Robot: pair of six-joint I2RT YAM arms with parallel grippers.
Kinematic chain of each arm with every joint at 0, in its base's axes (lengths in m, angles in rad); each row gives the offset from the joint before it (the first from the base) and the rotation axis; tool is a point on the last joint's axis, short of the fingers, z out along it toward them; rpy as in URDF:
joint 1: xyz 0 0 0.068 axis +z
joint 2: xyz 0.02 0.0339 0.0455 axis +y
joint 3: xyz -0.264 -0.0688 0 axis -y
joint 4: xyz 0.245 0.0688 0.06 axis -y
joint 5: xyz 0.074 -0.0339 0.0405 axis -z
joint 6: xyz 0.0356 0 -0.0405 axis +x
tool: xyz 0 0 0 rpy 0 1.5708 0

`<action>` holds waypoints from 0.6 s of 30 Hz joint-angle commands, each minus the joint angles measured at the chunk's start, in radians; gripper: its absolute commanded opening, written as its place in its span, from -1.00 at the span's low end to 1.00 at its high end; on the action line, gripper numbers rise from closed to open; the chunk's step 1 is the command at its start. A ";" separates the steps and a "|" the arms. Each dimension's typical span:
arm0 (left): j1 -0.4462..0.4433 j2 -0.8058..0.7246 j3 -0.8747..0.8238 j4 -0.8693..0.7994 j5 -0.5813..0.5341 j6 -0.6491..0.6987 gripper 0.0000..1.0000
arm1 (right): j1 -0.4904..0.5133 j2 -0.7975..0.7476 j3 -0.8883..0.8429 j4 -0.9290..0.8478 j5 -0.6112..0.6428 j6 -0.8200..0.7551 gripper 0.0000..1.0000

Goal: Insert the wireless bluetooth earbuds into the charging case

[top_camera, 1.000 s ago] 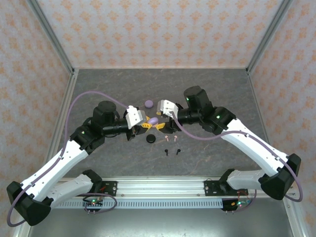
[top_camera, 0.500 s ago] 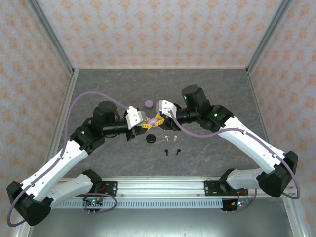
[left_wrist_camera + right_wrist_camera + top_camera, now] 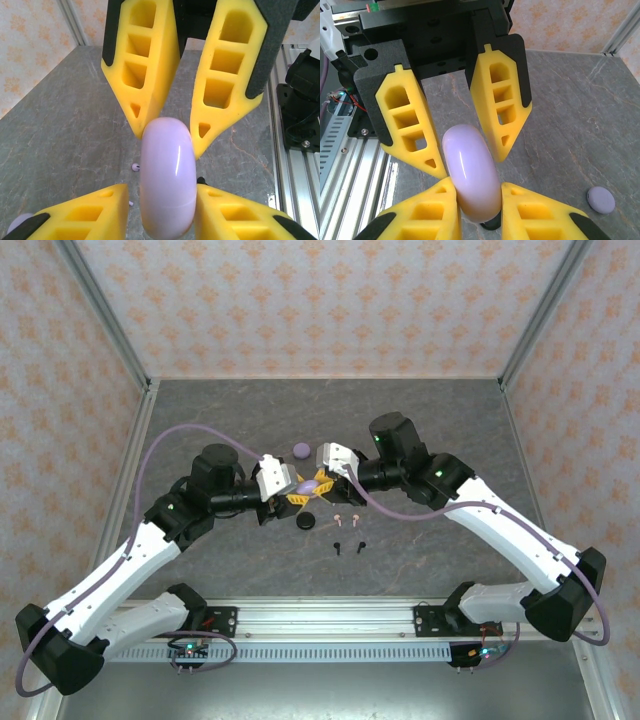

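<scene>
Standing edgewise, lilac charging case (image 3: 167,175) sits between both jaws

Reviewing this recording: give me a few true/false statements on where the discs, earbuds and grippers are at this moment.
1. The right gripper is shut on a lilac disc, held off the table. True.
2. The left gripper is far from that disc. False: its fingers stand on either side of it.
3. A second lilac disc rests on the table. True.
4. The two black earbuds sit inside the black disc. False: they lie on the table, apart from it.
</scene>
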 commanded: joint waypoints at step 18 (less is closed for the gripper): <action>-0.009 0.008 -0.004 0.047 0.017 -0.036 -0.81 | 0.003 -0.054 -0.009 0.043 0.032 0.033 -0.19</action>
